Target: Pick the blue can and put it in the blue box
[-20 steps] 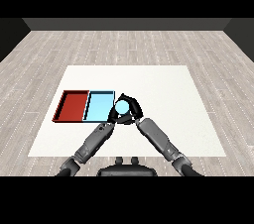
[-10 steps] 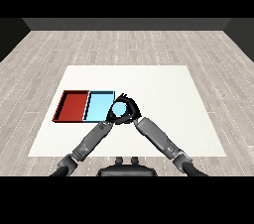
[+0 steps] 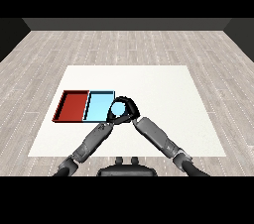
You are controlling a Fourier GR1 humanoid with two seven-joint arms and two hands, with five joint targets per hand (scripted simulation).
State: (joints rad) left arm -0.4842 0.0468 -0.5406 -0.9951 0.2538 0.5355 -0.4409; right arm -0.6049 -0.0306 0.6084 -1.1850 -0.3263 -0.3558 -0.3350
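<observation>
From my remote station: a white tabletop (image 3: 163,104) stands on a pale grey wood-plank floor (image 3: 124,47), with a dark wall (image 3: 127,24) along the far side.

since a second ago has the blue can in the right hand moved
Yes. The round blue can, held in the right hand, has shifted left toward the light blue tray, now overlapping its right edge.

I stand in a bare test room: a white table (image 3: 163,94) on grey wood-plank flooring (image 3: 129,47), dark walls (image 3: 124,24) beyond (no furnishings to suggest a home).
</observation>
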